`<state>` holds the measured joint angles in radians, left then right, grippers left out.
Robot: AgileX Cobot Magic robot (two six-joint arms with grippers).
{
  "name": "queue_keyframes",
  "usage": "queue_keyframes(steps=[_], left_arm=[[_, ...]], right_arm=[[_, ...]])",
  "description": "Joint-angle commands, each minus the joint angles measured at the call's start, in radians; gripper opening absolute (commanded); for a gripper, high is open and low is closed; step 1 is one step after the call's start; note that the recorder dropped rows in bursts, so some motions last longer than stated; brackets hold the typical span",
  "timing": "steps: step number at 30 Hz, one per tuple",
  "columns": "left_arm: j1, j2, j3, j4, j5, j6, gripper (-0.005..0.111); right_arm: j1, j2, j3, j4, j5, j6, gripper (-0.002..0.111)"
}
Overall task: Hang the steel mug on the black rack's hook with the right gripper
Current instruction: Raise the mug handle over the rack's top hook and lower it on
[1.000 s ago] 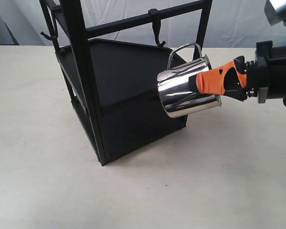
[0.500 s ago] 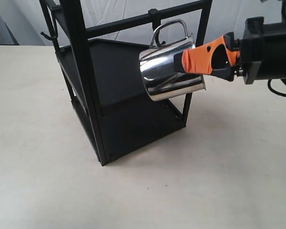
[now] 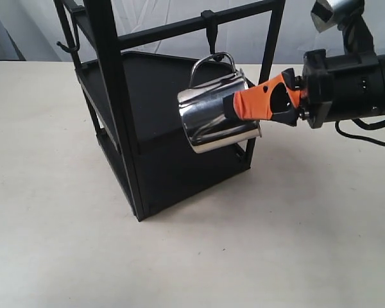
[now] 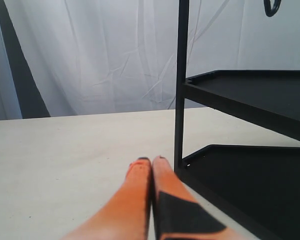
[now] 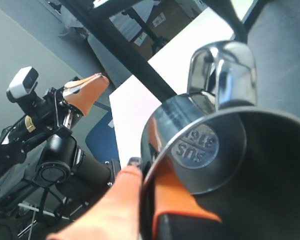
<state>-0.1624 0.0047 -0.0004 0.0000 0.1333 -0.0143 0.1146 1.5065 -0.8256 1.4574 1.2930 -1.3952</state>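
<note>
We start with the black rack (image 3: 125, 109), standing on the table (image 3: 276, 244) with its top crossbar running across the upper part of the exterior view. From that bar hangs the hook (image 3: 210, 35), a little above the mug's handle and just behind it as far as we can judge. The right gripper (image 3: 244, 108) reaches in from the right side, its orange fingers (image 3: 260, 102) clamped on the rim wall of the steel mug (image 3: 215, 112), one finger inside and one outside. We hold the mug tipped on its side in the air, mouth toward the gripper, base toward the rack, handle loop (image 3: 212, 61) uppermost. The hook's tip looks very near the loop; whether it has entered, we cannot tell. The left gripper (image 4: 151, 165) stays up above the table, off to the side, fingers pressed together on nothing.
</note>
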Motion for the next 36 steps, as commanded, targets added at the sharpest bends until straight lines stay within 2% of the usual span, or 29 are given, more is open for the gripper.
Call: queue_keyframes(steps=[1,4,9,10,21,27,32,36], left_arm=[[-0.009,-0.005,0.0,0.0,-0.005,-0.002,0.002],[-0.009,-0.005,0.0,0.0,-0.005,-0.002,0.002],[-0.009,-0.005,0.0,0.0,-0.005,-0.002,0.002],[-0.009,-0.005,0.0,0.0,-0.005,-0.002,0.002],[-0.009,-0.005,0.0,0.0,-0.005,-0.002,0.002],[-0.009,-0.005,0.0,0.0,-0.005,-0.002,0.002],[-0.009,-0.005,0.0,0.0,-0.005,-0.002,0.002],[-0.009,-0.005,0.0,0.0,-0.005,-0.002,0.002]], right_arm=[[-0.003,0.017,0.009,-0.187,-0.111,0.027,-0.001],[-0.003,0.017,0.009,-0.191,-0.141,0.027,0.005],[-0.003,0.017,0.009,-0.168,-0.164,0.027,0.041],[-0.003,0.017,0.009,-0.163,-0.164,0.027,0.044],[-0.003,0.011,-0.009,-0.115,-0.099,0.026,0.044],[-0.003,0.001,-0.017,-0.104,-0.123,0.025,0.044],[-0.003,-0.001,-0.017,-0.097,-0.129,0.016,0.064],[-0.003,-0.001,-0.017,-0.097,-0.129,0.013,0.066]])
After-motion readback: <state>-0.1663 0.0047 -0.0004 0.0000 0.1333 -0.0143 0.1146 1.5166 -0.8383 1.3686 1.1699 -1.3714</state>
